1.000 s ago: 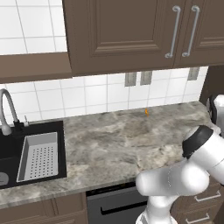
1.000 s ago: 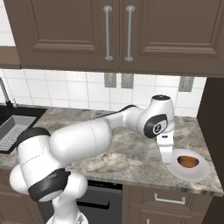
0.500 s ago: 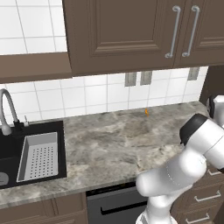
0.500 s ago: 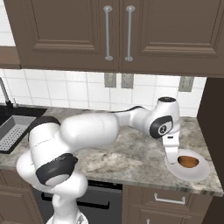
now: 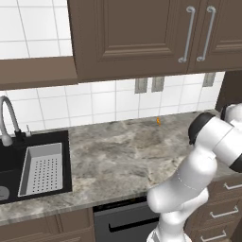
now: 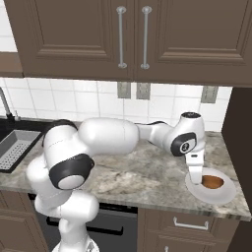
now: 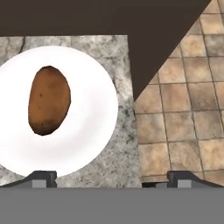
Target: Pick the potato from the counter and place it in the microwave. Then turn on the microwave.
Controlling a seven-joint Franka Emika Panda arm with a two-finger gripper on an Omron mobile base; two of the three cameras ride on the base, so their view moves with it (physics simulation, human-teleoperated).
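Hand view showed a brown oval potato [image 7: 49,100] on a white plate [image 7: 94,131]. The gripper [image 6: 195,173] hung beside it, jaws wide apart, arm stretched right.

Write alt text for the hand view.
A brown potato lies on a white plate on the marbled counter, left of centre, above the left gripper tip. Brown floor tiles show past the counter's edge.

The arm [image 6: 108,140] was glossy white, built of fat rounded segments with black bands at the joints (one dark cap carried a small pale ring mark). Its gripper [image 7: 112,178] ended in two small dark grey, squarish finger tips [image 7: 41,177].
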